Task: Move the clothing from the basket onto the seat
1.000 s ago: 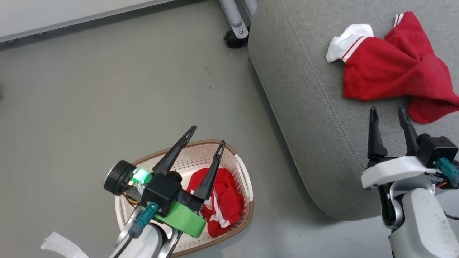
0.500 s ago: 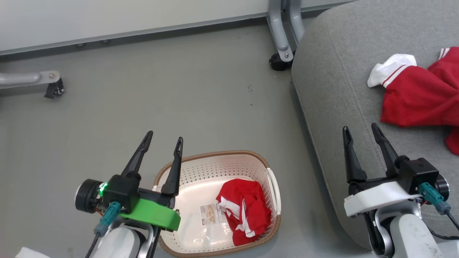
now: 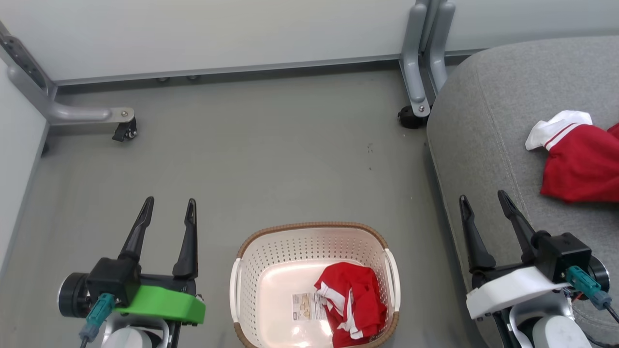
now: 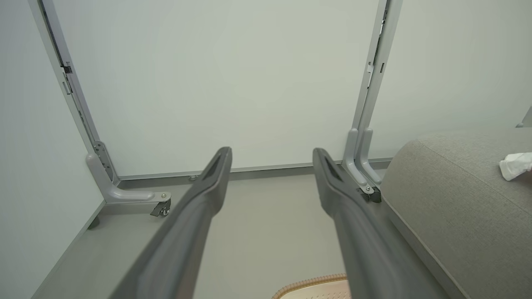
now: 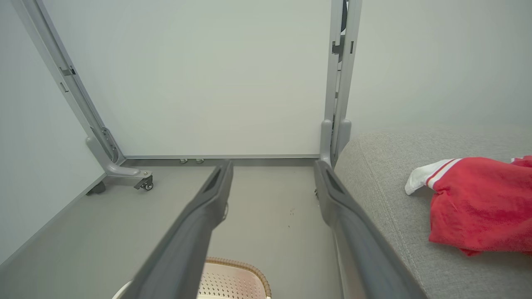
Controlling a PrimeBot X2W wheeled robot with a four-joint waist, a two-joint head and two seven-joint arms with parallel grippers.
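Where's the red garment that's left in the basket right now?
Head view, bottom centre: the red garment lies crumpled in the right half of the basket, beside the paper label.

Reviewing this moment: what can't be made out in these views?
- Head view: the red garment on the seat runs off the right edge.
- Head view: the label in the basket is too small to read.
- Head view: the crumpled clothing there may be one piece or several; folds hide it.

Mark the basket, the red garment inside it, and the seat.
basket (image 3: 312, 224): head view, brown far rim.
red garment (image 3: 353, 302): head view, middle of crumpled fabric.
seat (image 3: 483, 145): head view, bare grey cushion.
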